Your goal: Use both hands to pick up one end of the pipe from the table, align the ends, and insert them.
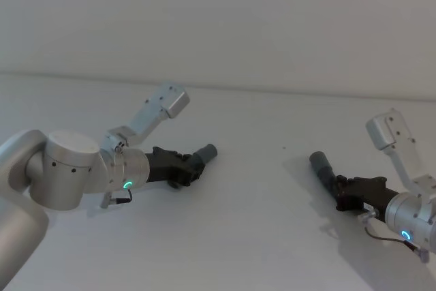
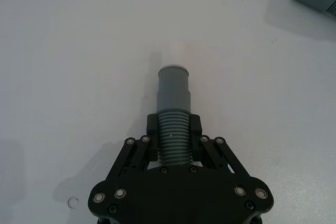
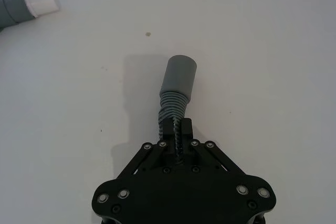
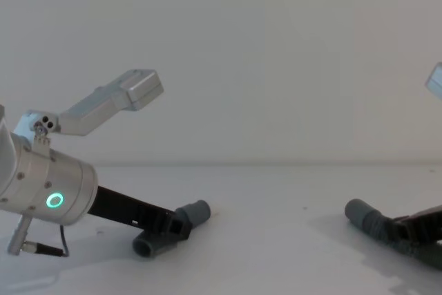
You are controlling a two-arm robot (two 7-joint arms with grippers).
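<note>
Grasping looks done: the left gripper [image 2: 173,127] has its jaws clenched on one hose piece [image 2: 172,142] behind its pale-tipped cuff [image 2: 174,87], the right gripper [image 3: 176,128] likewise on the other hose piece [image 3: 172,106] behind its socket [image 3: 178,77], both low over the counter [image 1: 259,236] and well apart, so next comes lifting and facing the ends.

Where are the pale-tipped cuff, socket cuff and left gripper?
pale-tipped cuff [image 2: 174,87]: left wrist view, grey barrel.
socket cuff [image 3: 178,77]: right wrist view, outer wall.
left gripper [image 2: 174,125]: left wrist view, between fingertips.
</note>
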